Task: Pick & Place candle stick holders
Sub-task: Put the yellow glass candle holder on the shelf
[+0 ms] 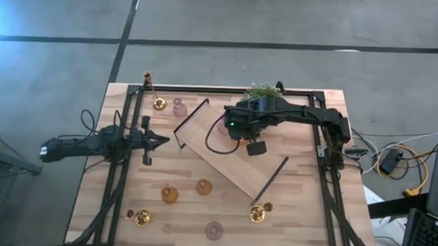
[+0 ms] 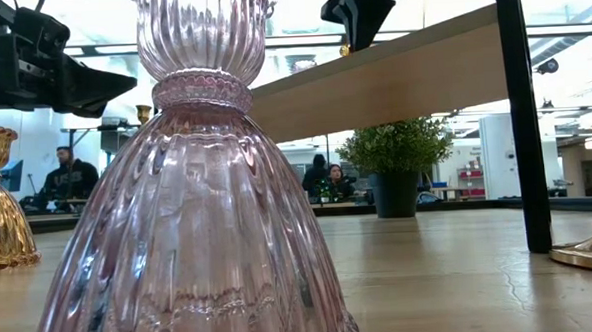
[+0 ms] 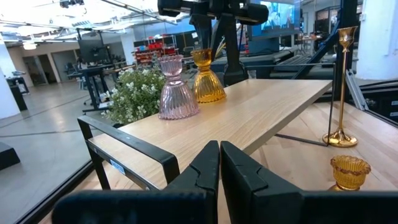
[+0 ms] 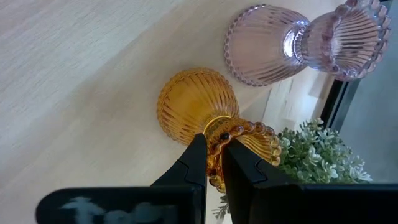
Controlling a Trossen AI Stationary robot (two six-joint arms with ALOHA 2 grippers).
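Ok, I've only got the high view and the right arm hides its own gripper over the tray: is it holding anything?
Observer: Yes, the right gripper is shut on the beaded rim of the amber holder.
Operator: Lifted or standing?
Observer: Standing upright on the wooden tray, beside a pink holder.
Operator: And the other arm?
Observer: The left gripper is shut, holding nothing.

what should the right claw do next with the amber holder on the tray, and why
Probably open and let go. The right claw is shut on the rim of the amber holder, which seems to stand upright on the wooden tray beside the pink holder, so it looks placed. The left claw waits, shut.
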